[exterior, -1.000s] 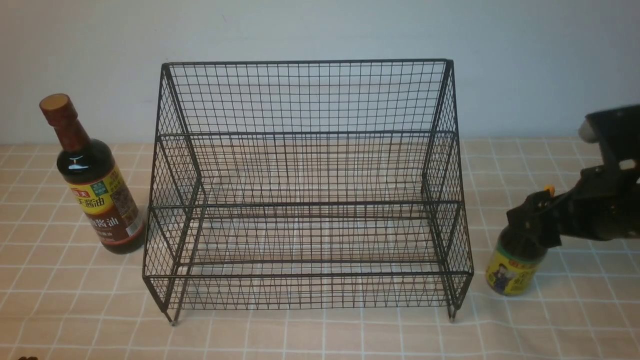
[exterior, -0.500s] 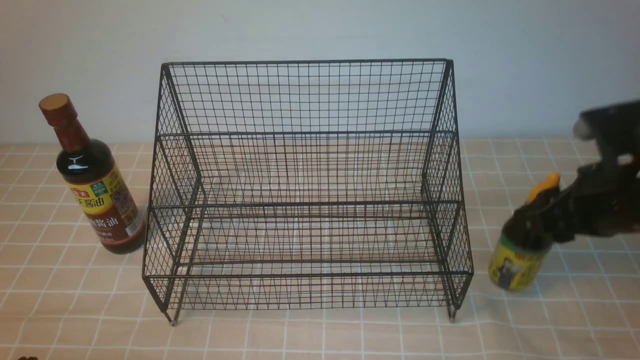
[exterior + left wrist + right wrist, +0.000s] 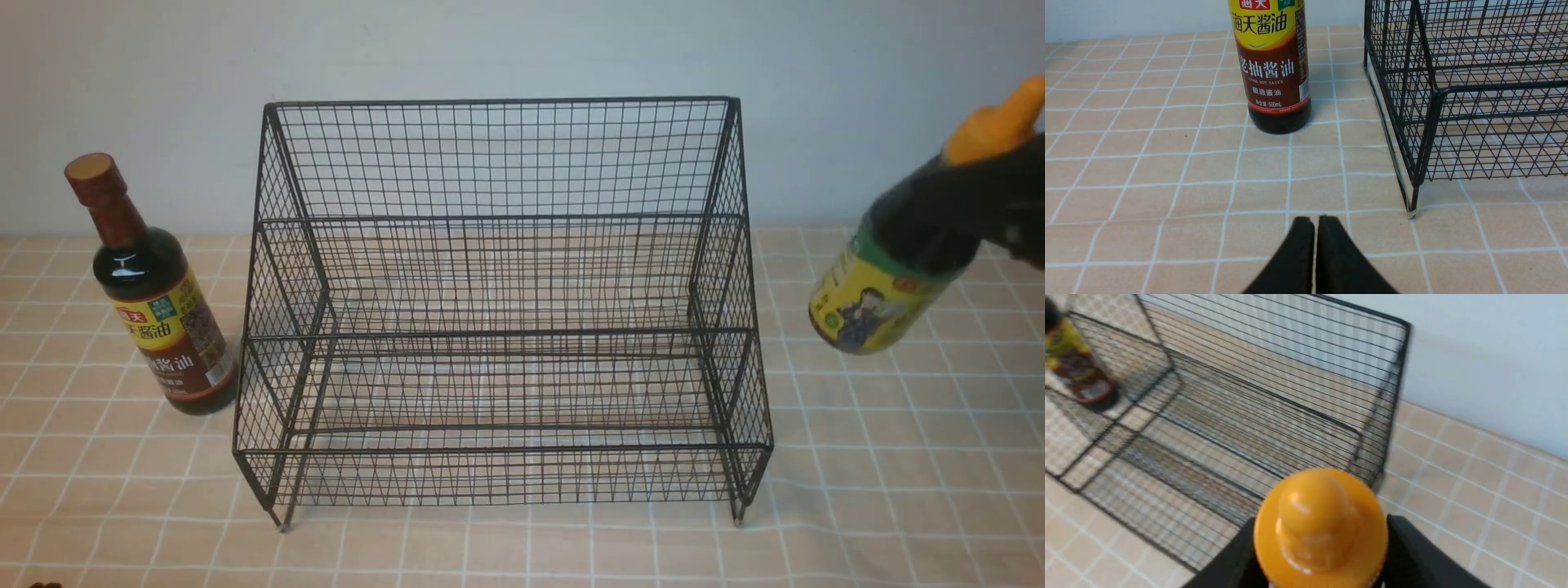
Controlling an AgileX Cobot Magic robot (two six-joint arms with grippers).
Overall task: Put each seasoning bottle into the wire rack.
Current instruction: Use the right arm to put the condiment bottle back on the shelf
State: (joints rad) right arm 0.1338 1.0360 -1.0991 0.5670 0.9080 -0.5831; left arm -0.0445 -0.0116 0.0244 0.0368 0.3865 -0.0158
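Wire rack (image 3: 498, 333) w/ 0 btls in it; R gripper (image 3: 1321, 539) gripping short btl (image 3: 886, 278), L gripper (image 3: 1316, 220) closed.

The wire rack (image 3: 498, 333) stands in the middle of the worktop (image 3: 620, 551), in front of the wall (image 3: 506, 49). To its left, just beside its side panel, the tall bottle (image 3: 167, 327) stands on the worktop. To the rack's right, the short bottle (image 3: 890, 269) is tilted in the right gripper (image 3: 955, 192), apart from the rack and, as far as the blurred view there lets me judge, above the worktop. Both bottles are outside the rack, one on either side, with the rack between them. The rack's two tiers step down from back to front.
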